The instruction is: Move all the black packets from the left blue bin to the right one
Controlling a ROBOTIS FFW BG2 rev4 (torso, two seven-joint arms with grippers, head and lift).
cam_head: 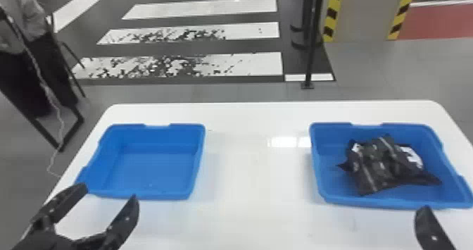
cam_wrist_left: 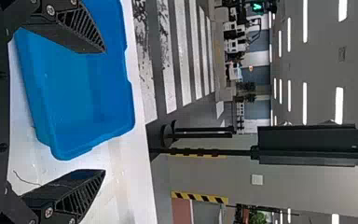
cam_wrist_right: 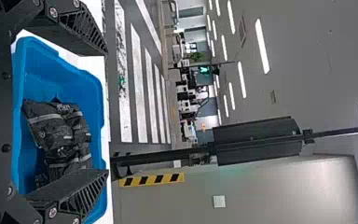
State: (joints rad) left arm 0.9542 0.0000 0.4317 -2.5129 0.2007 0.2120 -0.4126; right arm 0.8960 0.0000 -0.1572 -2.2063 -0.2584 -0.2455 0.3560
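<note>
**Black packets (cam_head: 380, 164) heaped in the right blue bin (cam_head: 373, 203), both pairs of fingers spread**

Farthest from you is a grey floor (cam_head: 232, 92) painted with broad white crossing stripes (cam_head: 211, 10), the nearer ones speckled with dark wear. Toward the right of your head view rises a pale column (cam_head: 366, 13) edged in yellow and black, and just left of it a slim black post (cam_head: 309, 38) stands on the floor.

In front of you spreads a white desk (cam_head: 257, 182) with rounded far corners, light glinting off its top. It carries two shallow blue bins, well apart. The right one sits toward the desk's right edge. The left blue bin (cam_head: 137, 196) sits near the left edge, its smooth inner floor and walls in plain sight.

Your left end effector (cam_head: 109, 191) is at the near side of the left blue bin, its two black fingers spread wide. In the left wrist view, part of that bin shows between them. Your right end effector (cam_head: 433, 229) is at the near side of the right blue bin, with one finger showing in the head view; the right wrist view shows both fingers spread well apart, one overlapping the packets from that angle.

The packets lie in an overlapping, crumpled pile around the middle of the right blue bin, so you cannot count them for certain. They are dark and slightly shiny, crossed by narrow grey bands. Smallest of all, a white patch (cam_head: 411, 156) shows on the pile's right side.
</note>
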